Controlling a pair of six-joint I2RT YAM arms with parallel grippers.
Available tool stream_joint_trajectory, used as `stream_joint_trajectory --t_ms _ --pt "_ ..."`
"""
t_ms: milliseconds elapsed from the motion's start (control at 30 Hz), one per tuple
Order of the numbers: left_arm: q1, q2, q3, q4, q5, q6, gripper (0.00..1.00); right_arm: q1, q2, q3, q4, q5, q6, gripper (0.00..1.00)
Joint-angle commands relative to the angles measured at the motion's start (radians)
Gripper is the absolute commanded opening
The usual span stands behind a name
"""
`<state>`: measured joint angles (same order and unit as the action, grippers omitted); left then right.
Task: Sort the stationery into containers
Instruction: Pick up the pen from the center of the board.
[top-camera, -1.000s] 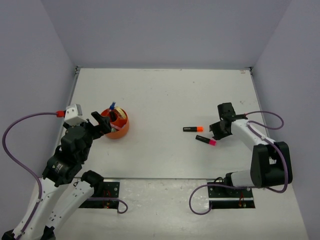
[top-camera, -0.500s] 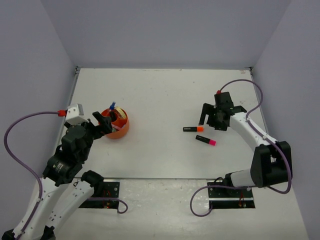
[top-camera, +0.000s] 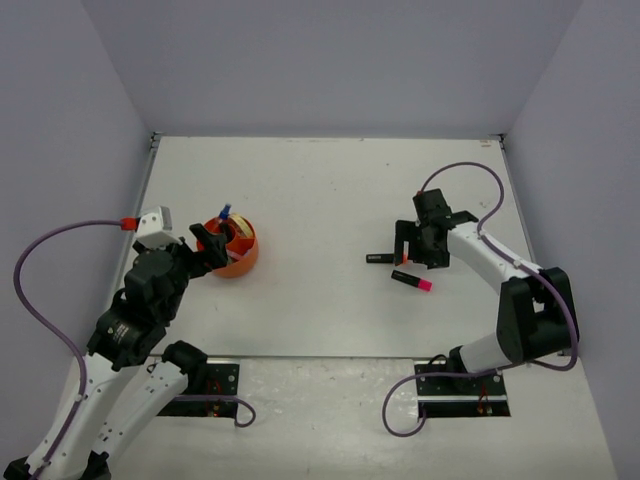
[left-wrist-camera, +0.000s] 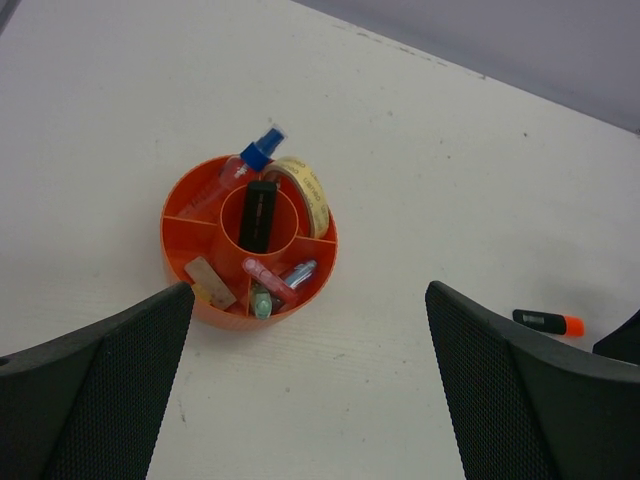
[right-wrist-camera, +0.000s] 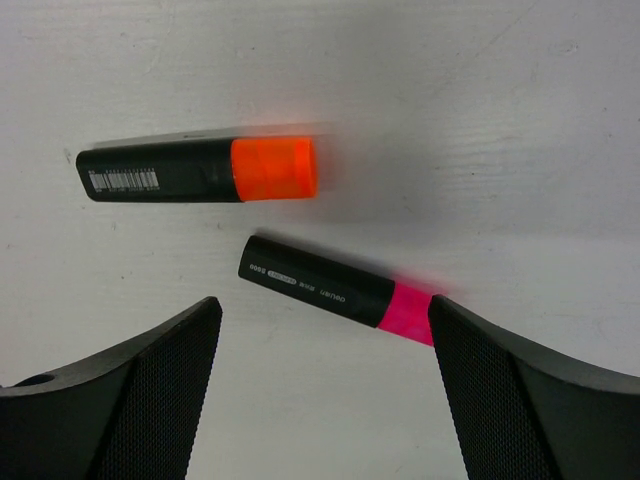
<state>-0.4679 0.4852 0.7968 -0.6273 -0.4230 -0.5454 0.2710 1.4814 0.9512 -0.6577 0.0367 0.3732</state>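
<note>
In the overhead view's middle right, the right gripper (right-wrist-camera: 330, 395) hangs with fingers spread wide over the orange-ended highlighter (right-wrist-camera: 200, 170) and the pink-ended highlighter (right-wrist-camera: 340, 290) (both lying apart). At middle left, the left gripper (left-wrist-camera: 310, 400), likewise spread and empty, faces the orange tub (left-wrist-camera: 172, 265).

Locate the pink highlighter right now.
Top view: the pink highlighter lies loose on the table's right half, just near-side of the orange highlighter and the open right gripper, far from the orange tub.
</note>
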Motion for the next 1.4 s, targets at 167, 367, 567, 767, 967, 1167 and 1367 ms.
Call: stream_joint_trajectory --t_ms 167,367,567,767,967,1167,1367 --pt "-0.006 -0.014 -0.011 0.048 0.027 0.041 1.0 0.088 0.084 0.074 -0.185 0.066 -0.158 0.85" --pt "-0.006 -0.021 -0.01 0.049 0.036 0.047 1.0 0.115 0.183 0.112 -0.18 0.095 -0.211 0.84" --pt "-0.006 -0.032 -0.011 0.05 0.036 0.048 1.0 0.114 0.306 0.171 -0.183 0.088 -0.247 0.78" --pt "-0.005 -0.037 -0.014 0.055 0.039 0.051 1.0 0.122 0.327 0.199 -0.177 0.051 -0.276 0.72" --pt "-0.005 -0.044 -0.013 0.055 0.038 0.053 1.0 0.154 0.324 0.171 -0.185 0.045 -0.261 0.4" --pt "-0.006 -0.051 -0.014 0.055 0.036 0.049 1.0 0.223 0.306 0.137 -0.189 0.052 -0.238 0.27" --pt "-0.006 -0.05 -0.018 0.057 0.042 0.048 1.0 0.345 0.186 0.122 -0.216 0.032 -0.195 0.11"
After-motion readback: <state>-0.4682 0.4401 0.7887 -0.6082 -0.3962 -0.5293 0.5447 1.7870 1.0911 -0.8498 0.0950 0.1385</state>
